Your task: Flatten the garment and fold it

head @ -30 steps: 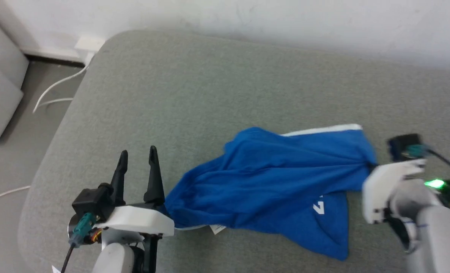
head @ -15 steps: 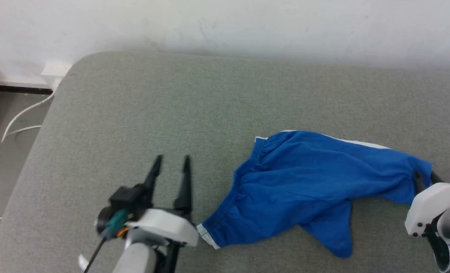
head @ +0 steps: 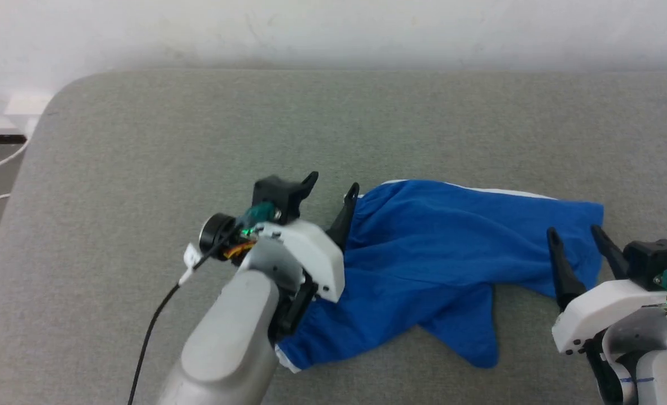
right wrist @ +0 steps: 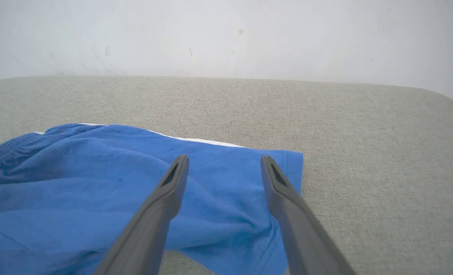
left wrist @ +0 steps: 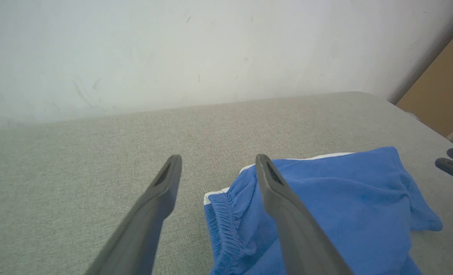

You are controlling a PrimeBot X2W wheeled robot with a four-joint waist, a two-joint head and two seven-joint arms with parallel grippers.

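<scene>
Left end effector [head: 333, 184] brought to waistband of the garment [head: 440, 242], fingers apart, right end effector [head: 572, 230] now parted, leg hem released

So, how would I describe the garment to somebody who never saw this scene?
A grey padded surface runs along a white wall. Toward its right side lies the garment: the only bright blue thing, with a white stripe along its far edge.

A plain room: grey upholstered cushion [head: 142, 140] against a scuffed white wall [head: 333, 28].
</scene>
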